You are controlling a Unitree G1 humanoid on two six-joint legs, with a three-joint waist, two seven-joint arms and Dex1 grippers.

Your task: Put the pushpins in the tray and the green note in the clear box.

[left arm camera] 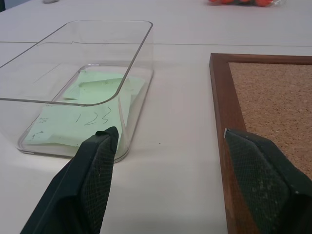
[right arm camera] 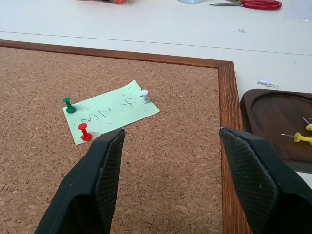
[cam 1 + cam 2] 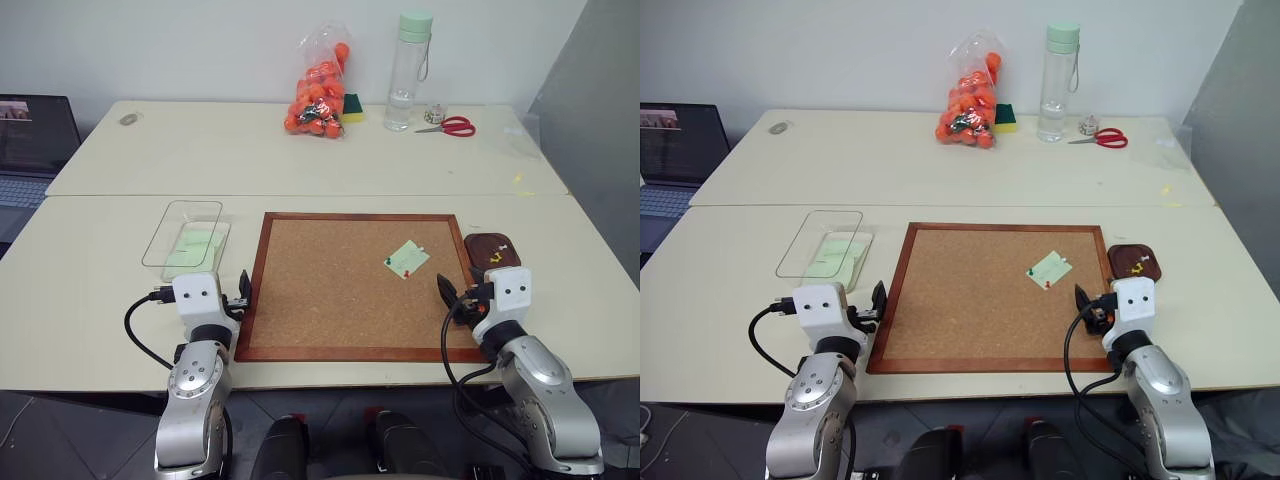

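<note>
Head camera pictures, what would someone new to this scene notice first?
The large wood-framed corkboard lies in the middle of the near table, with a small pale green paper note pinned to its right part by green, red and white pushpins. Left of the board stands a clear plastic box already holding green notes; right of it, a dark brown wooden tray holds yellow pins. At the back wall, a bag of orange balls stands out.

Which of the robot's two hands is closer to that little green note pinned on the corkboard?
The right. The right gripper hangs at the corkboard's right edge, just short of the green note. The left gripper is across the board, beside the clear box.
</note>
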